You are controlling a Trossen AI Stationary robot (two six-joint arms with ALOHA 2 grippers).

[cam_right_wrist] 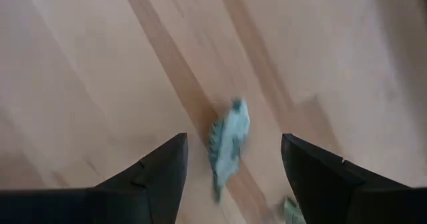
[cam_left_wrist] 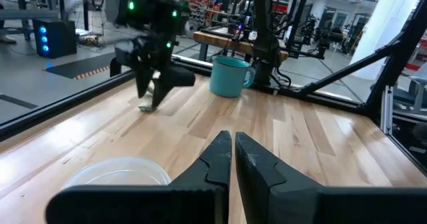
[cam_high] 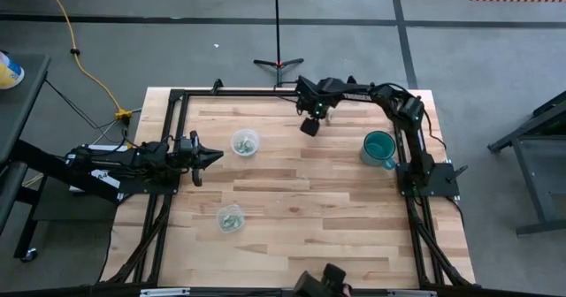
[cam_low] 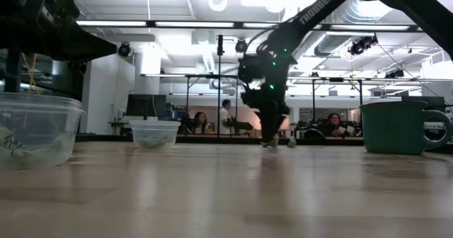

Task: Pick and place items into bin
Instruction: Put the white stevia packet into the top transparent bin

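Observation:
My right gripper point(cam_right_wrist: 230, 164) is open near the table's far edge, pointing down. Its fingers stand on either side of a small pale green-grey piece point(cam_right_wrist: 227, 144) that lies flat on the wood; they do not touch it. The low view shows this gripper point(cam_low: 272, 140) low over the table, and the high view point(cam_high: 309, 125) shows it too. A second piece point(cam_right_wrist: 290, 211) lies close by. My left gripper point(cam_left_wrist: 232, 151) is shut and holds nothing; it hovers at the table's left side point(cam_high: 210, 156), beside a clear cup point(cam_high: 245, 142).
A second clear cup point(cam_high: 231, 218) with greenish pieces stands toward the near left. A teal mug point(cam_high: 380, 148) stands on the right, near the right arm's base. Bare wood lies between the cups and the mug. People sit in the room beyond the table.

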